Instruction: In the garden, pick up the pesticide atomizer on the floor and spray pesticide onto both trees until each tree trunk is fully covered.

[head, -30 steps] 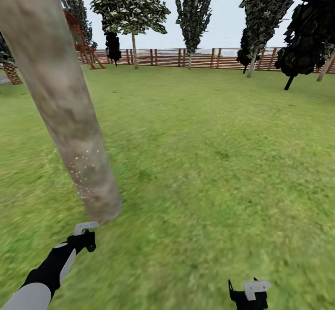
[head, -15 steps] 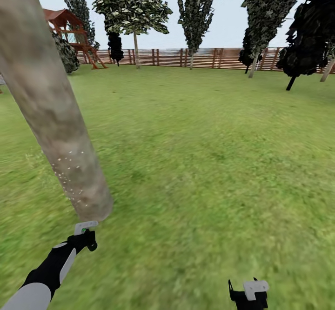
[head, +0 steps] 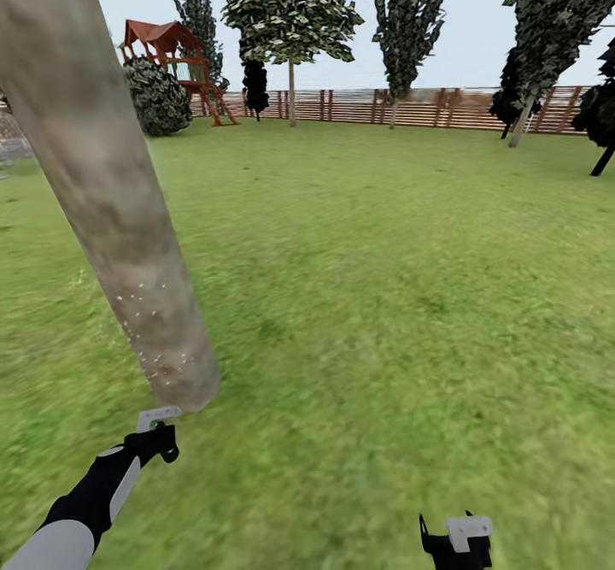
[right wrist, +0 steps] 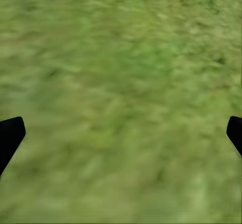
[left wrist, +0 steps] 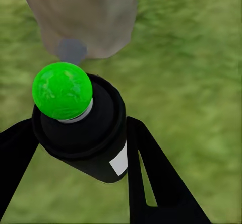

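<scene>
Leaning across the upper left of the head view, the tree trunk (head: 111,202) is cut off by the top edge, its crown hidden; white specks (head: 149,331) dot its lower part. Just below its base, at lower left, the left gripper (head: 156,430) is clamped on the spray bottle (left wrist: 80,128), whose long axis runs across the fingers (left wrist: 151,183), its green cap (left wrist: 62,90) pointing towards the wrist camera. In the head view the bottle is too small to make out. At the bottom right, the right gripper (head: 457,536), partly cut off, is spread wide over grass (right wrist: 126,93), holding nothing.
</scene>
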